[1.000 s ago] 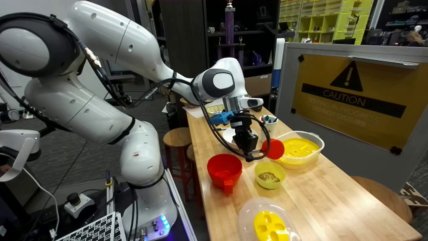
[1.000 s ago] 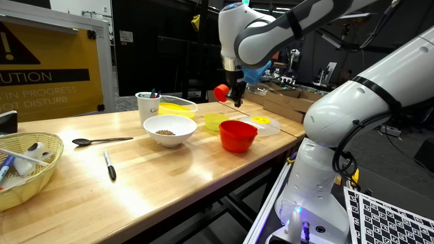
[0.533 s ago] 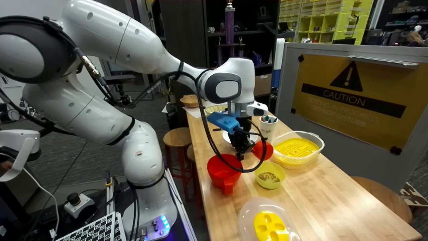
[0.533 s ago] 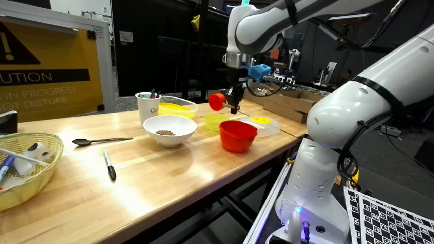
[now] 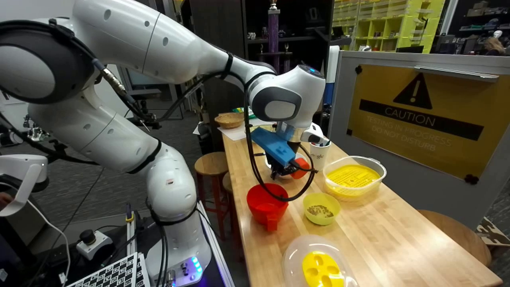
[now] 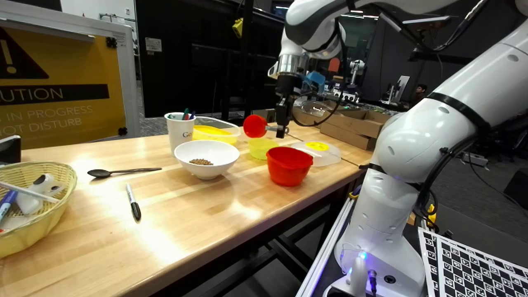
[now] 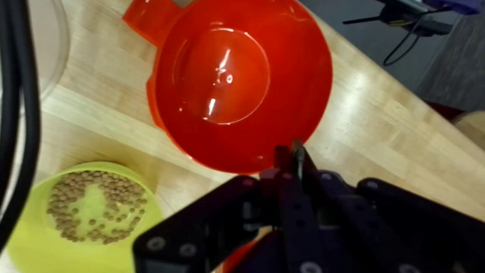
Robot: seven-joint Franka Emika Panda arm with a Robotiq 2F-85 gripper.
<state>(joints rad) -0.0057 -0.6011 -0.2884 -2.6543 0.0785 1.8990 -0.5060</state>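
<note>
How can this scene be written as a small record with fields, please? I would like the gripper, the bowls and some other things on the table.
Gripper: shut on a red scoop, by its handle
Scoop position: raised above the table
Scoop contents: cannot be told
Red bowl: on the table
Yellow bowl: brown pellets inside, with a bare patch among them
White bowl: more pellets inside
Others: white cup with pens, black spoon, marker, yellow basket
</note>
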